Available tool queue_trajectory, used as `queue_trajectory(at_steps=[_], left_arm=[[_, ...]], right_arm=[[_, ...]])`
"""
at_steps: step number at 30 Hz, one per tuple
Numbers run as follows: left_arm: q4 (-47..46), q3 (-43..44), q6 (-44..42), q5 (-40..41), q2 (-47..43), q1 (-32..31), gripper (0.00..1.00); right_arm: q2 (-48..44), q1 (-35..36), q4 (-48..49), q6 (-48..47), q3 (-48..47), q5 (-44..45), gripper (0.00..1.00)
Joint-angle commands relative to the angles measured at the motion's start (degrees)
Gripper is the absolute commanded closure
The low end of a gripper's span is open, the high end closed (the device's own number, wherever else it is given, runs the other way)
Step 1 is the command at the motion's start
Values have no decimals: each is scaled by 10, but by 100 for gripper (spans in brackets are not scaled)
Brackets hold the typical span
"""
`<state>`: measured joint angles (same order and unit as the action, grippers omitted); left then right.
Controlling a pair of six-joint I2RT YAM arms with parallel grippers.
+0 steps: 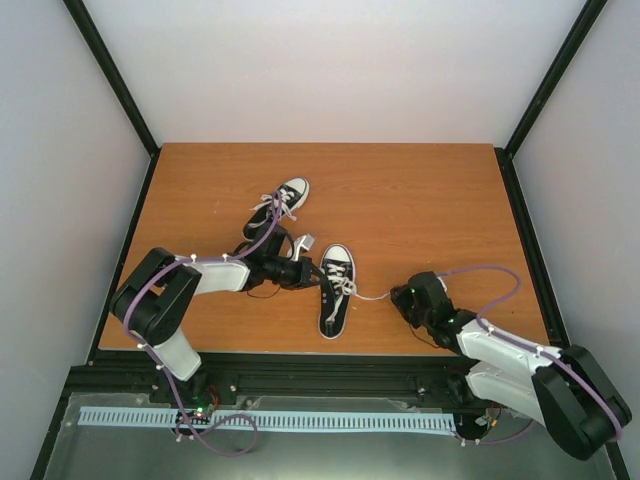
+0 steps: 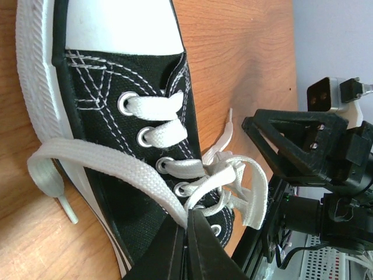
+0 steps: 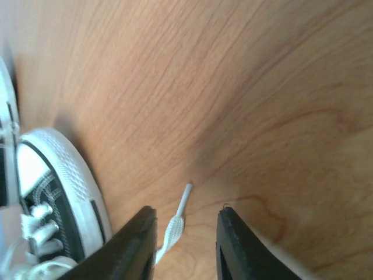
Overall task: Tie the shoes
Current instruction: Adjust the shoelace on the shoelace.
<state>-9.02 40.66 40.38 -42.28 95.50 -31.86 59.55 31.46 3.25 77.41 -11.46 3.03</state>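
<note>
Black canvas shoes (image 1: 337,295), woven laces (image 2: 116,169), wood-grain table (image 1: 430,210)

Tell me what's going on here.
Two robot arms are working on the laces of the near shoe. The left gripper is shut on one lace strand by the eyelets. The right gripper is open, with another lace end lying on the table between its fingers. The second shoe lies farther back.

An orange-brown wood-grain worktop (image 1: 420,200) fills the middle of the frame. Plain pale walls (image 1: 330,60) rise on three sides, with black posts (image 1: 113,75) slanting through the upper corners. A black rail (image 1: 300,372) runs along the bottom edge.
</note>
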Motion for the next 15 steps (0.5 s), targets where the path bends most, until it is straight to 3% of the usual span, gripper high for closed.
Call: queue_trajectory(at_steps=[1,10,15], left_arm=[[6,17,-19,-5,-18,4,96],[36,19,-49,27,-59,4,56],[56,9,-107,64,-133,4,42]], right_arm=[[-47,-3,-52,-67,-10,36,63],[-138,-3,-69,-149,-15,22,26],[-125,-3,-19,-248,-36,-58,16]])
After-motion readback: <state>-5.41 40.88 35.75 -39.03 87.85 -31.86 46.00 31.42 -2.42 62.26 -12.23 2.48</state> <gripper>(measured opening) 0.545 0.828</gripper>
